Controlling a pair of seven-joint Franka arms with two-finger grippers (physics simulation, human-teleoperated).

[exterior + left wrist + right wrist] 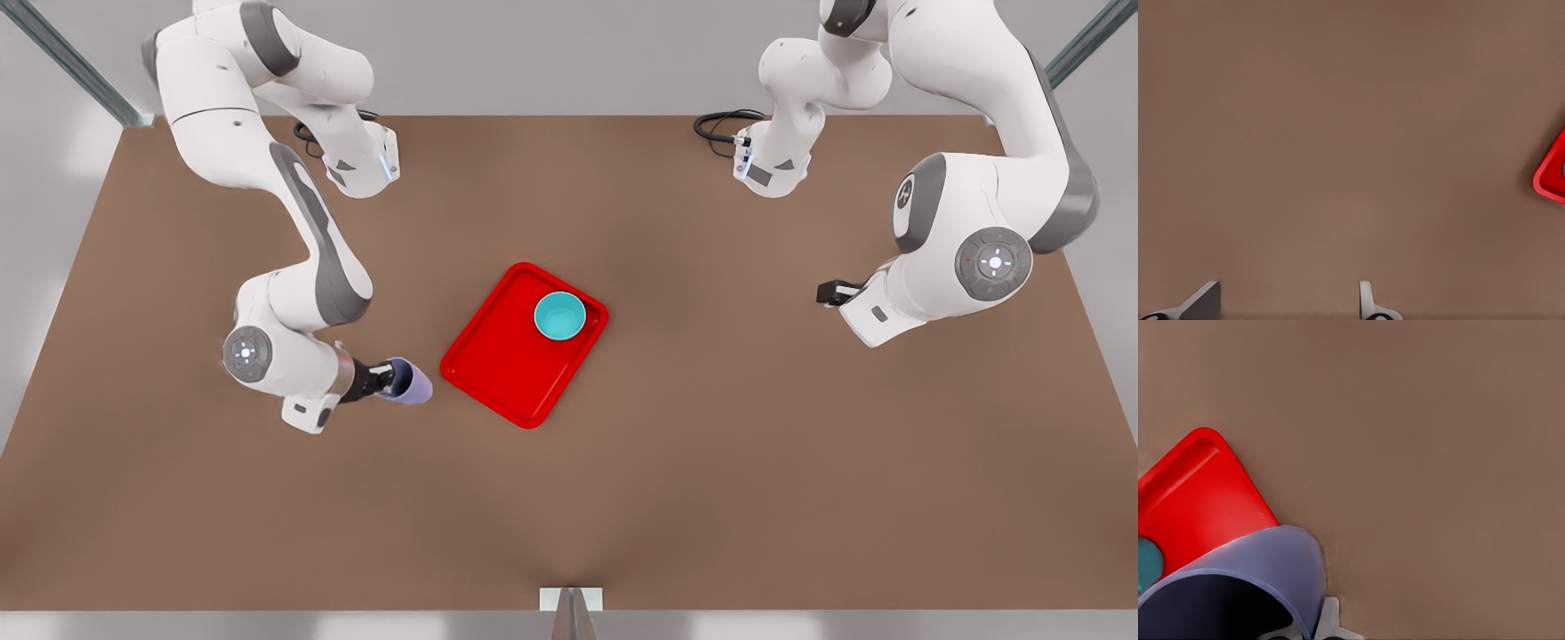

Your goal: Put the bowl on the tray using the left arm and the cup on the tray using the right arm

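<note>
Now: glossy round bowl [559,316] on flat tray [507,364] | right gripper [384,377] grips tapered cup [407,382]

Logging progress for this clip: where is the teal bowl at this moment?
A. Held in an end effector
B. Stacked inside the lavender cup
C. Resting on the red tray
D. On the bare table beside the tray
C. The bowl sits inside the rim of the tray, near its far corner, with no end effector touching it; the right end effector holds the cup beside the tray.
</note>
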